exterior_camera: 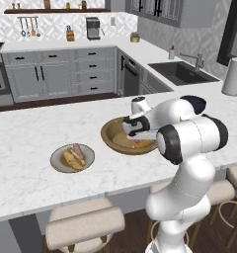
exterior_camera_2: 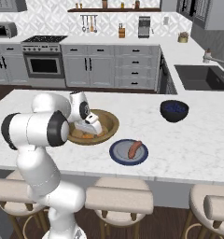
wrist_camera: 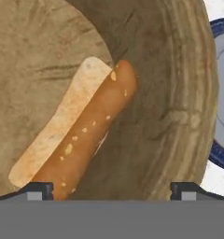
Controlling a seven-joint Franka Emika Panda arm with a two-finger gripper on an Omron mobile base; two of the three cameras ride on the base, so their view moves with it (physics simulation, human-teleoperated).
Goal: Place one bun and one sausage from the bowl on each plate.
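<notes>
Spread over the whole scene, white marble counter; on it, directly under the fingers, wide wooden bowl; to one side of the fingers, well apart, pale beige plate carrying a bun and sausage; to the other side, near, dark blue-grey plate with one sausage; farther past that plate, small dark blue bowl. Lowered into the wooden bowl, gripper, fingers released and spread wide, grasping nothing; between and just ahead of the fingertips, nearer one of them, last bun lying on the bowl floor.
</notes>
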